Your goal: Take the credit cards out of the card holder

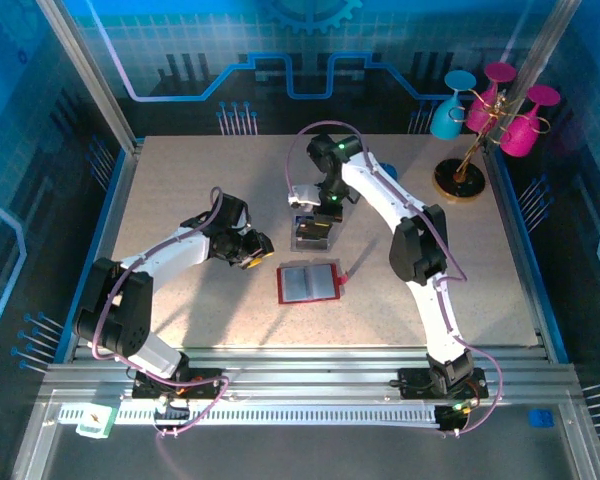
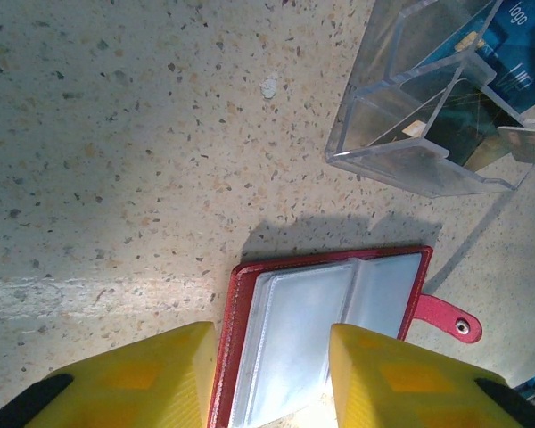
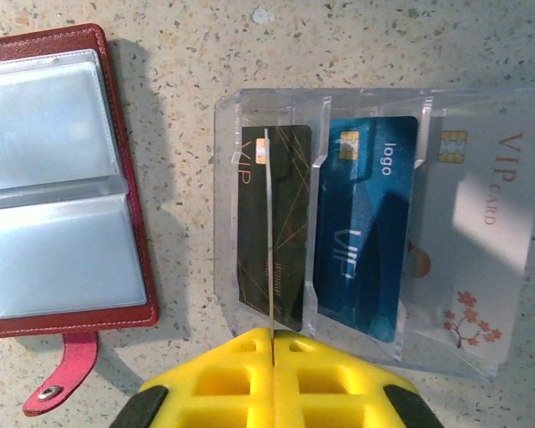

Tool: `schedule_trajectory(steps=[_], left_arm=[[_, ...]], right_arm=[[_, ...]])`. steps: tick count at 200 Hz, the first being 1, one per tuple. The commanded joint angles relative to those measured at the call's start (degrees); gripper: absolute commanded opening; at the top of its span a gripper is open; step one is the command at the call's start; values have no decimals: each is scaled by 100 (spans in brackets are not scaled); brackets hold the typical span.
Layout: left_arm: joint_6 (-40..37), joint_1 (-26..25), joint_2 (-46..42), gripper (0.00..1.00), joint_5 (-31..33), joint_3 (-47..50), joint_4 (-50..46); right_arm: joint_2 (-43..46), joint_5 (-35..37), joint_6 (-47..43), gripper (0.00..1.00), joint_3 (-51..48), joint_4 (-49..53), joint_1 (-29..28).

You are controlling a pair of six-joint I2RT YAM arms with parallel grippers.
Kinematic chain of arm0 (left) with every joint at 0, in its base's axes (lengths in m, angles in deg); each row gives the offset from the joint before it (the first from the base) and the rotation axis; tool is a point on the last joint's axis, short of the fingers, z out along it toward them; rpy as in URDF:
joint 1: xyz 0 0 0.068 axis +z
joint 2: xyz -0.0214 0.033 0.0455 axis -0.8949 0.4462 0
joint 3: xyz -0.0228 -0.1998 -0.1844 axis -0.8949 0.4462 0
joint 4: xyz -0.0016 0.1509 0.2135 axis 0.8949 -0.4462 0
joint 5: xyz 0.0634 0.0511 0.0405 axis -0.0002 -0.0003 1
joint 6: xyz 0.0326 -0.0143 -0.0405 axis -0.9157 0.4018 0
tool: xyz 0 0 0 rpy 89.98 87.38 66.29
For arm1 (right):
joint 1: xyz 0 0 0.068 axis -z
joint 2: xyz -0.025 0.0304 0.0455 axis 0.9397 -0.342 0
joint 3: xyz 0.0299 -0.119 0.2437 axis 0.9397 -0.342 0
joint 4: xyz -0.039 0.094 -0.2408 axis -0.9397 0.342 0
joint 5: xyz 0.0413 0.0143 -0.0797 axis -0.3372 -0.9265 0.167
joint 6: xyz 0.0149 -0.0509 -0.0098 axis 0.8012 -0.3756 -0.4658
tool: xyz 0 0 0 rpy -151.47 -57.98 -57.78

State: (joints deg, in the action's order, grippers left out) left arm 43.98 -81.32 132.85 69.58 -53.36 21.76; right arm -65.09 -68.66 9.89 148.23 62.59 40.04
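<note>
Lying open flat, the card holder runs left-right, strap pointing right

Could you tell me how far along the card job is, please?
Done: the card holder lies open with its visible pockets empty; a dark card, a blue card and a pale card sit in the clear tray. In hand: the right gripper is shut at the tray's edge; a card edge-on there is unclear. Remaining: probably little; the left gripper hovers open near the holder.

Clear tray on speckled table; pink goblets, cyan goblet on rack.
</note>
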Motion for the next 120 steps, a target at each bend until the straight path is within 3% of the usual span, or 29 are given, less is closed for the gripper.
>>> schedule_trajectory(steps=[1,92,106,120], left_arm=[[-134,51,-122,38,-155,30,-4],[-93,48,-154,38,-182,101,25],[-96,51,-141,38,-182,78,6],[-104,50,-142,38,-182,65,-2]], right_arm=[[-265,-103,-104,0,232,239,-80],[-596,-241,38,0,233,219,-151],[-597,-126,149,15,234,115,-151],[-542,-55,219,22,234,53,-151]])
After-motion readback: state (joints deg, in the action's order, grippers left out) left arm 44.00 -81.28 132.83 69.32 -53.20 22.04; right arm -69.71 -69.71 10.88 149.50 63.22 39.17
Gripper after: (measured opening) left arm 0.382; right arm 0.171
